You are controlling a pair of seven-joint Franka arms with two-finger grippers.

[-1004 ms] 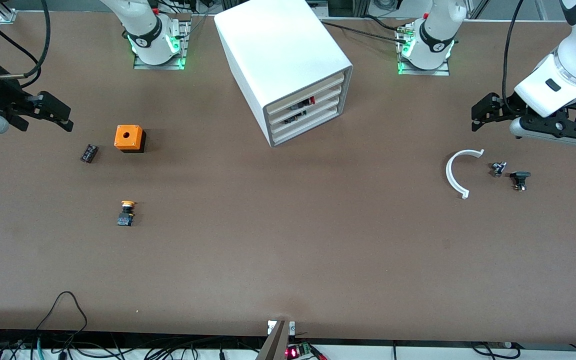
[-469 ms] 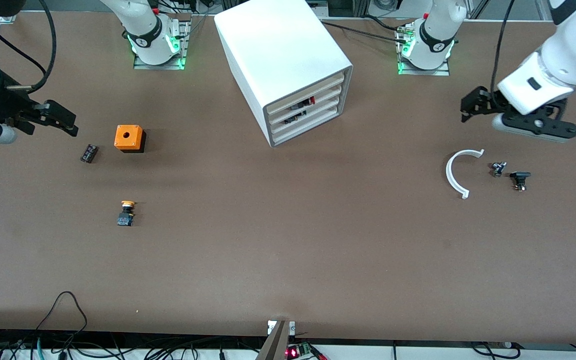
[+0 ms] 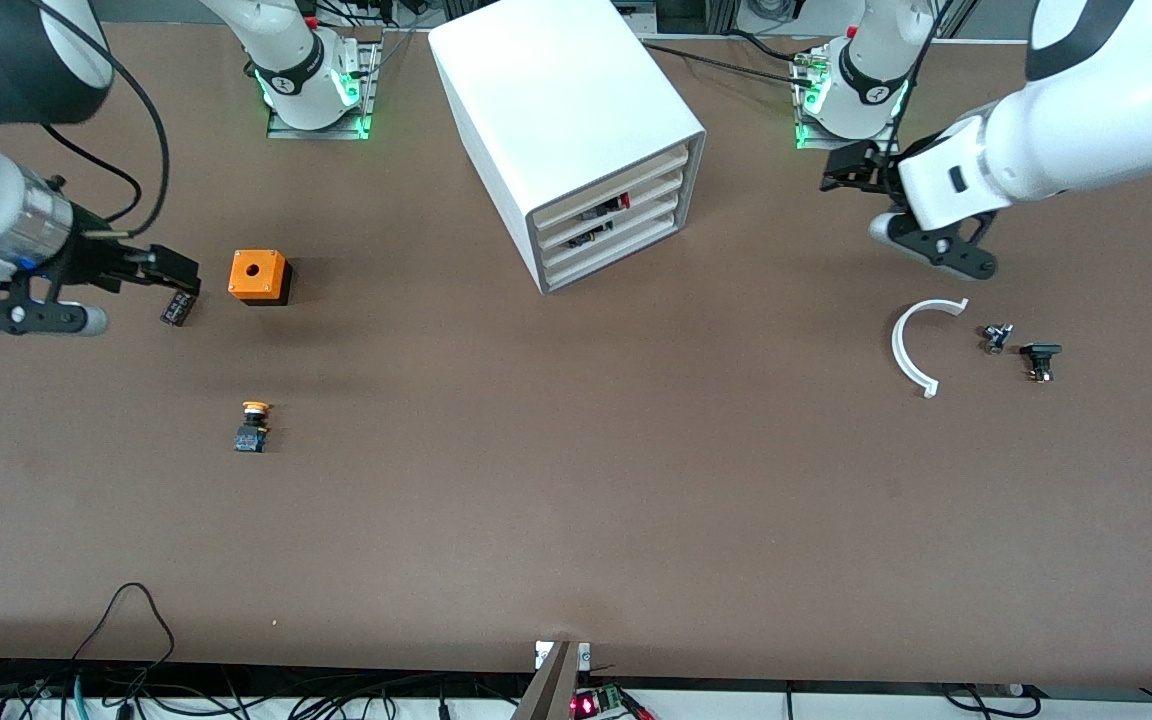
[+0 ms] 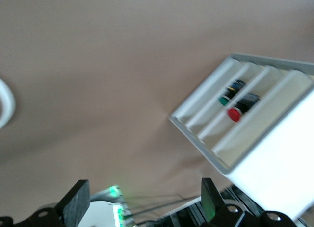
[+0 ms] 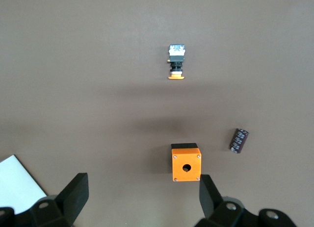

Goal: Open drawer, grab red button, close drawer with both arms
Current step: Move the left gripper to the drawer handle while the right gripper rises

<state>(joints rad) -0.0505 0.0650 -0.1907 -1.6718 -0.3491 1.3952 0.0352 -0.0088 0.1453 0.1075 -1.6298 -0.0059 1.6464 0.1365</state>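
I see one white box cabinet [image 3: 576,130] standing mid-table near the arm bases, holding four shallow white plastic drawer trays [image 3: 612,226] stacked one over another, all pushed in. In the left wrist view two of the trays hold parts: one small push button with a round red cap [image 4: 235,114] lies in one, and one dark part with a green cap [image 4: 229,95] lies in the tray next to it. Loose on the table toward the right arm's end I count three items: one orange cube with a hole on top [image 3: 258,276], one small dark cylinder [image 3: 176,307] beside it, and one yellow-capped push button [image 3: 253,426] nearer the front camera than both. Toward the left arm's end there are three more: one white plastic half-ring [image 3: 912,348] and two small black parts [image 3: 997,337] [image 3: 1039,359] just beside it. The left gripper [image 3: 851,170] hangs over bare table between the cabinet and the half-ring, fingers [image 4: 76,203] spread wide, holding nothing. The right gripper [image 3: 171,275] hangs over the dark cylinder, beside the orange cube, fingers [image 5: 74,193] also spread wide and holding nothing. Two arms, two grippers, neither touching the cabinet.
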